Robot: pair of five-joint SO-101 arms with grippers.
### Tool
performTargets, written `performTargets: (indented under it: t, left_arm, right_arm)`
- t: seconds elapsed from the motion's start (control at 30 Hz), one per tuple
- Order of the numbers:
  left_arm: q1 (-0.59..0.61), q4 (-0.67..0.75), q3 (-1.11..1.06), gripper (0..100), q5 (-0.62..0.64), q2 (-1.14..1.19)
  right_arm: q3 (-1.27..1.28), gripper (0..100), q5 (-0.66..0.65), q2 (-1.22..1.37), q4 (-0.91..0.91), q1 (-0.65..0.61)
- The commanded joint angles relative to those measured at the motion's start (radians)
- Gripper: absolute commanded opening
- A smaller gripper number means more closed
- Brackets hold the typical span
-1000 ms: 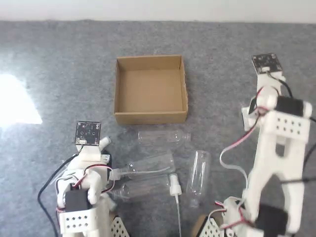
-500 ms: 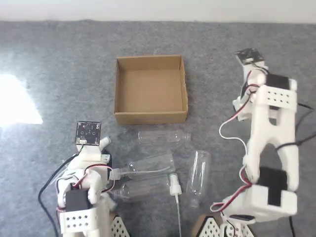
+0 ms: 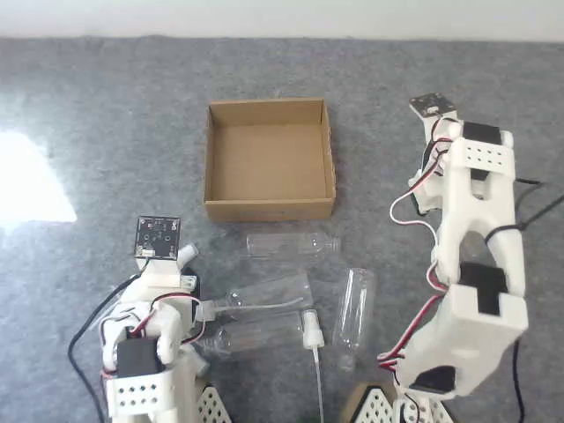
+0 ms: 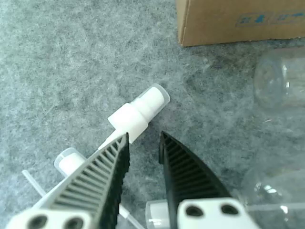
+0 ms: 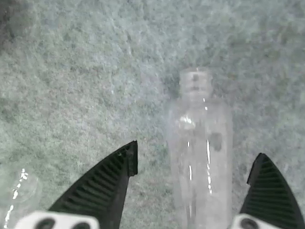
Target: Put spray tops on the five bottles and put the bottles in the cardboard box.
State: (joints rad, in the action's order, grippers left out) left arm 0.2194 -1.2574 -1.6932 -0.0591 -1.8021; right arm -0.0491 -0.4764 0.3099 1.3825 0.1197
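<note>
The cardboard box [image 3: 269,159] stands open at the table's middle. Three clear bottles lie in front of it: one [image 3: 291,244] nearest the box, one [image 3: 264,293] with a tube inside, one [image 3: 354,308] to the right. A loose spray top [image 3: 310,328] lies between them. My left gripper [image 4: 144,136] is slightly open, its tips just short of a white spray top [image 4: 138,114] on the carpet. My right gripper [image 5: 196,150] is wide open above an uncapped bottle [image 5: 200,143] lying between its fingers.
A further bottle [image 3: 256,335] lies by the left arm [image 3: 145,352]. The right arm [image 3: 467,264] stands tall at the right. Another spray top [image 4: 66,160] lies beside the left finger. The box corner [image 4: 238,19] and a bottle [image 4: 281,81] are close to the left gripper.
The right arm has folded and swung left, its wrist now nearer the box side. The left arm and the bottles have stayed put.
</note>
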Motion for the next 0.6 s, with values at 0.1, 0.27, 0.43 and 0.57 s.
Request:
performTargets:
  t: [0.1, 0.27, 0.43, 0.57]
  left_arm:
    - [-0.003, -0.005, 0.008, 10, 0.012, -0.017]
    - [-0.003, -0.005, 0.008, 10, 0.012, -0.017]
    - [-0.003, -0.005, 0.008, 10, 0.012, -0.017]
    - [-0.003, -0.005, 0.008, 10, 0.012, -0.017]
  right_arm:
    - [-0.107, 34.2, -0.041, 0.062, -0.013, -0.007]
    - [-0.132, 32.3, -0.041, 0.102, -0.013, -0.005]
    - [-0.135, 26.3, -0.041, 0.116, -0.021, -0.008]
    - [-0.135, 26.2, -0.040, 0.124, -0.015, -0.008]
